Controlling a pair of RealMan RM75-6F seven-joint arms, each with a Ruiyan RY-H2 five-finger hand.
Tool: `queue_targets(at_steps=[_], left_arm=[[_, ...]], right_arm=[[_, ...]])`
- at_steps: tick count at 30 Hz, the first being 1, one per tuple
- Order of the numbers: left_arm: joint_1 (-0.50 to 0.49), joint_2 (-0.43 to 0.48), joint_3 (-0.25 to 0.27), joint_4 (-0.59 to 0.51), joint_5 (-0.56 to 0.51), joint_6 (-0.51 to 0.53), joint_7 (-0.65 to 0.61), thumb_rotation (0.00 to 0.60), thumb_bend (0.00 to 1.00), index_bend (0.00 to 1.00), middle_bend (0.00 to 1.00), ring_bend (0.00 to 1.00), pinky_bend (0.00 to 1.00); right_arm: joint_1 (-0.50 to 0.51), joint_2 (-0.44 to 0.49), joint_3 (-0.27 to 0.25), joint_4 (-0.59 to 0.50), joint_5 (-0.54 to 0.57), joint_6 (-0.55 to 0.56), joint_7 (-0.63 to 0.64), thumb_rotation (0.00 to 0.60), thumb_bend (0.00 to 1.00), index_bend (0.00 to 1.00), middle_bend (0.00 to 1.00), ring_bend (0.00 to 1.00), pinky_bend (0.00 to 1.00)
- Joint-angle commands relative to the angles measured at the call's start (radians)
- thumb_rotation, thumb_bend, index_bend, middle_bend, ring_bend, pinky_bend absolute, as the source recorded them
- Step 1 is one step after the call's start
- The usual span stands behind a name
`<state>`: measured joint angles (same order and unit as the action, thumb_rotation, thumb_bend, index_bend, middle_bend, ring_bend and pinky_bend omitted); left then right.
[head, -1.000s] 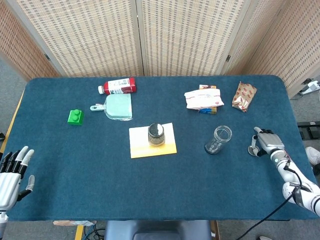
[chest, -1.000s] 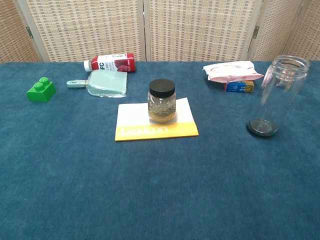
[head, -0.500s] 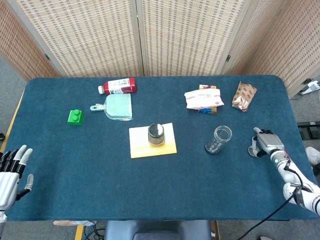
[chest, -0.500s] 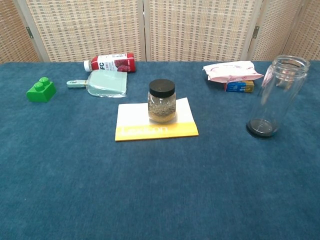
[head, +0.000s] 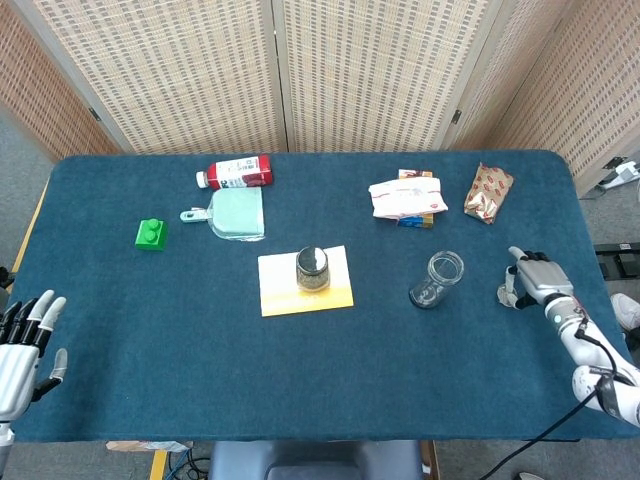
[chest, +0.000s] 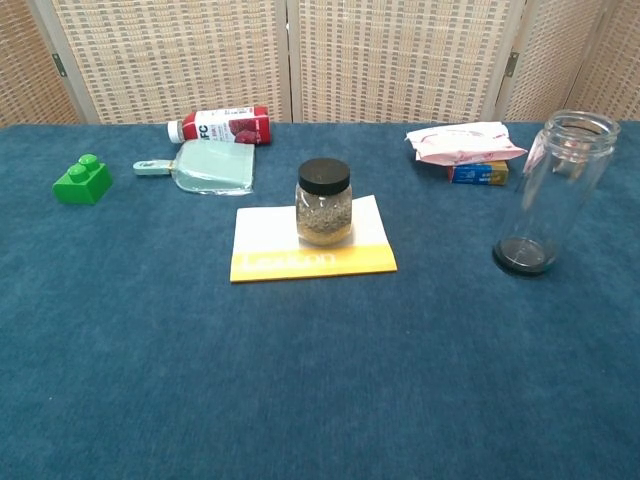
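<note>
Right now my right hand (head: 530, 279) sits low over the blue table (head: 180, 320) near its right edge, fingers curled in toward the palm with a small whitish item between them and the thumb. It touches that item; the next nearest thing is the empty glass jar (head: 437, 279), which stands upright just to the hand's left, open mouth up, clearly apart from it. In the chest view I see that same jar (chest: 556, 192) at the right side of the picture, and neither hand shows there. The right forearm runs back from the hand toward the lower right corner of the head view, with a dark cable trailing along it.

My left hand (head: 22, 345) is at the lower left corner of the head view, off the near-left edge of the table, palm roughly flat and fingers (head: 40, 309) spread and pointing up and away from me. It holds nothing and touches nothing. The green brick (head: 151, 233) is the closest object to it, but well apart, further up the table.

At the middle of the table a lidded jar (head: 312, 268) with dark contents stands on a yellow-and-white card (head: 282, 287).
</note>
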<state>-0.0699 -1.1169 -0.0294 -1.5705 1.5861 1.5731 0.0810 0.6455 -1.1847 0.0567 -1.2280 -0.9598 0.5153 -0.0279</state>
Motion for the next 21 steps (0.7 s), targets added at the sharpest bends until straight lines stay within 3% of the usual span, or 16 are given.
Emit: queue_targets(at_steps=[1,14,21], left_arm=[[0.000,-0.002,0.000,0.000,0.000,0.001,0.004,0.600,0.50,0.00,0.00,0.00,0.00],[-0.013,-0.022,-0.002,0.006,-0.020,-0.036,0.054,0.600,0.50,0.00,0.00,0.00,0.00],[-0.016,-0.023,-0.003,0.002,-0.024,-0.040,0.054,0.600,0.50,0.00,0.00,0.00,0.00]], right_arm=[[0.001,0.072,0.010,-0.091,0.016,0.046,-0.025,0.600,0.45,0.63,0.00,0.00,0.00],[0.011,0.373,0.044,-0.466,0.095,0.198,-0.133,0.600,0.45,0.64,0.00,0.00,0.00],[0.056,0.453,0.068,-0.587,0.143,0.201,-0.177,0.600,0.44,0.63,0.00,0.00,0.00]])
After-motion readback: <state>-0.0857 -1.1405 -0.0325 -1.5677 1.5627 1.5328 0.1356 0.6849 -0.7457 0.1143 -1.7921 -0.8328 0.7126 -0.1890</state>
